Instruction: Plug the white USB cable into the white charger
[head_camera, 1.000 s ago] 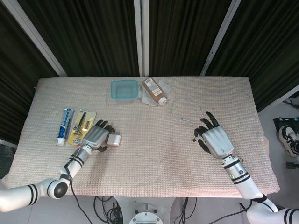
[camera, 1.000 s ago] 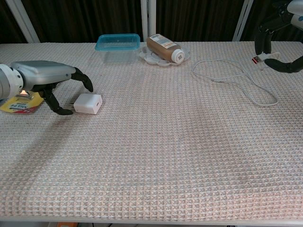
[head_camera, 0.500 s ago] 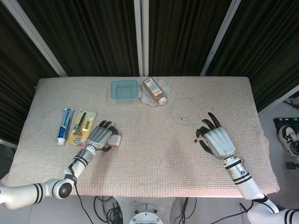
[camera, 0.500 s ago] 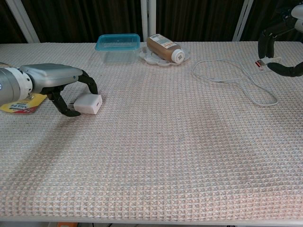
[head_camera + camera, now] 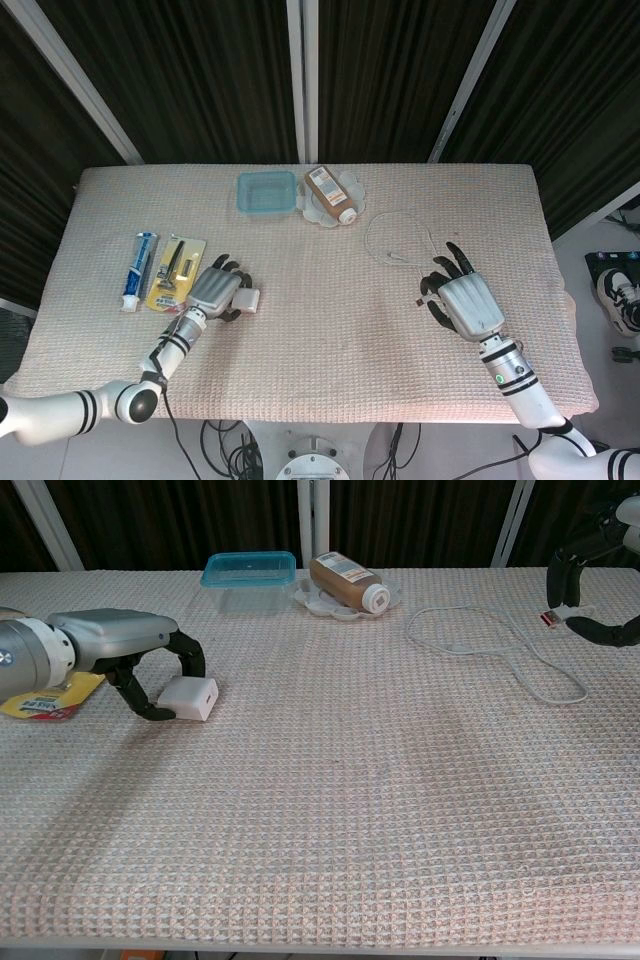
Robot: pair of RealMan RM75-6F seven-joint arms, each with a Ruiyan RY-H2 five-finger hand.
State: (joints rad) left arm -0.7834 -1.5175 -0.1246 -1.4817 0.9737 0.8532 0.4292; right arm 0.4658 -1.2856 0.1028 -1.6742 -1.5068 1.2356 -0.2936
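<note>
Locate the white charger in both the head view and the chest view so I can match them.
Head view: the white charger lies left of centre on the cloth, at the fingertips of the left hand.
Chest view: the charger is at far left, under that hand's curled fingers.
Shared landmark: the blue container behind it.

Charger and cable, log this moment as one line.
left hand: grips charger on table | right hand: pinches cable plug | unplugged
</note>
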